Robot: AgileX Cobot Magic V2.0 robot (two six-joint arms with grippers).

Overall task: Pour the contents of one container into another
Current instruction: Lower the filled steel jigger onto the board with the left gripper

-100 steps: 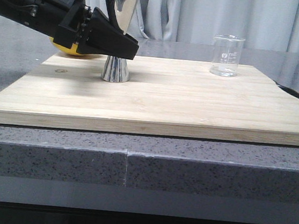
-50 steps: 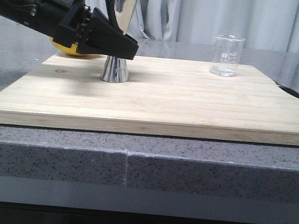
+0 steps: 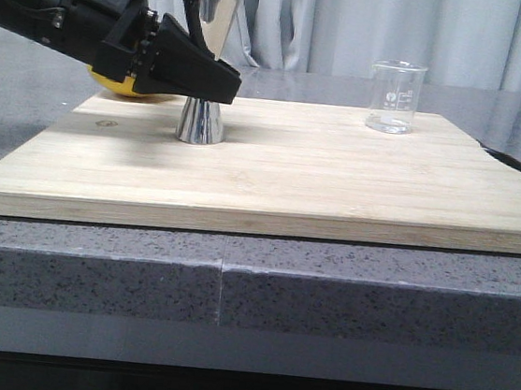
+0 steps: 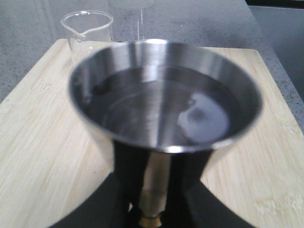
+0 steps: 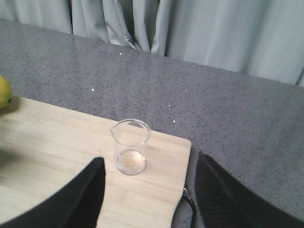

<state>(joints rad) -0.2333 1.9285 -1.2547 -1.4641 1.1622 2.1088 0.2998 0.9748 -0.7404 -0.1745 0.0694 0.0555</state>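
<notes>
The steel jigger (image 3: 213,20) stands upright on the wooden board (image 3: 337,185), left of centre. My left gripper (image 3: 219,82) comes in from the left and is shut on its narrow waist; the base still rests on the board. In the left wrist view the jigger (image 4: 164,109) fills the frame, its top cup seems to hold clear liquid, and the black fingers (image 4: 130,175) press both sides of the stem. The glass beaker (image 3: 395,97) stands at the board's far right and looks empty. My right gripper (image 5: 148,164) hangs open above and short of the beaker (image 5: 130,147).
A yellow fruit (image 3: 113,84) lies behind my left arm at the board's far left corner. A dark curved object (image 3: 514,163) lies on the grey counter just off the board's right edge. Curtains hang behind the counter.
</notes>
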